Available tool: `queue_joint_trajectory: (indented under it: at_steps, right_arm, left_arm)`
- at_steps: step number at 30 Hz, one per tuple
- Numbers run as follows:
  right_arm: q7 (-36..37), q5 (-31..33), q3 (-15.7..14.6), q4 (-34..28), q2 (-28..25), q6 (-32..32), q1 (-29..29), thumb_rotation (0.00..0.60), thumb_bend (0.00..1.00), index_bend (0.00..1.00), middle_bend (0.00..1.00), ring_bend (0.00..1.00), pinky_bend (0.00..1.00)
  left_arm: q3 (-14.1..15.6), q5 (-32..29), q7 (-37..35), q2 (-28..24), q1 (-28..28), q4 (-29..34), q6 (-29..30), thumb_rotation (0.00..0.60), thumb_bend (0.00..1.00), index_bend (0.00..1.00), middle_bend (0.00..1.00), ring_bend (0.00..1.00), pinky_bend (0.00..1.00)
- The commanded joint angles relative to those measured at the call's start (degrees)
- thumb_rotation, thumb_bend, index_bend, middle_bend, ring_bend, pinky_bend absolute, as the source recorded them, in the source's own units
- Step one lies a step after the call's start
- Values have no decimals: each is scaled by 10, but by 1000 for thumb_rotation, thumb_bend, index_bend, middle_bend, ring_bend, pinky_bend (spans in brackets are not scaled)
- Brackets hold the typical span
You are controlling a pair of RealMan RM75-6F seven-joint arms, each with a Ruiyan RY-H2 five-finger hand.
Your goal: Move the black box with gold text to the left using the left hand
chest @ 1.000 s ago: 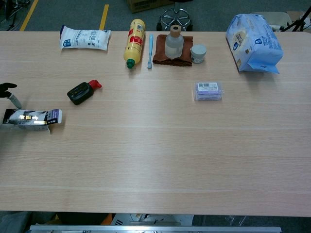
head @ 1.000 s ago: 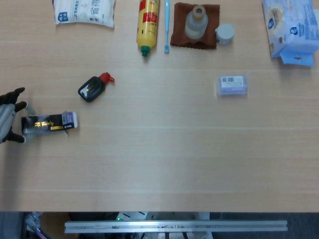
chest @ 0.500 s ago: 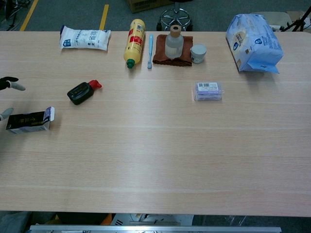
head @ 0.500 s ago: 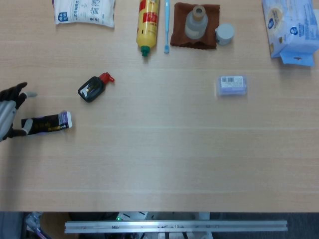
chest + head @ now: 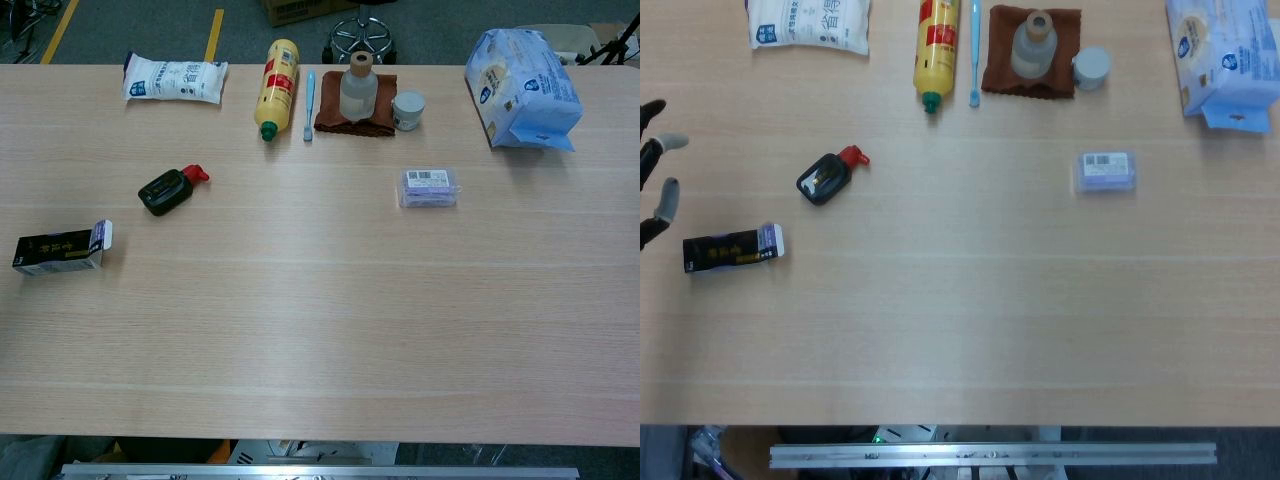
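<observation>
Black box with gold text (image 5: 732, 250) lies flat near the left edge of the surface (image 5: 970, 330), white end flap toward the right, bare wood open on all sides. Left hand (image 5: 654, 175) shows only partly at the head view's left border, apart from the box, fingers apparently spread and holding nothing; right hand out of both views. Nearest neighbour is a small black bottle with red cap (image 5: 829, 175), up and to the right, well apart.

The left hand (image 5: 654, 170) let go of the black box with gold text (image 5: 732, 249), rose toward twelve o'clock with fingers spread, and left the chest view; the box settled slightly leftward.
</observation>
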State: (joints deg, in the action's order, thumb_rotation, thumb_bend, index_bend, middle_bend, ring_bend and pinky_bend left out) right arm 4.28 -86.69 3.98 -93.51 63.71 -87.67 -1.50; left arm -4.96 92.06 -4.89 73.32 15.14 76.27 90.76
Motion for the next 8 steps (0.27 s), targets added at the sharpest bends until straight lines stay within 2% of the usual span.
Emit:
queue_joint_trajectory:
  at_steps: [1,8]
  right_arm:
    - [3,6,-1,0,1,6,-1,600,38,208,152,112,171]
    - [11,10,0,6,3,12,-3,600,38,208,152,112,171]
  left_arm:
    - [2,3,39,-31,-20,51,5,600,448,327,234,224,270]
    - [10,-18,68,-36,-25,61,-22,600,448,326,229,226,273]
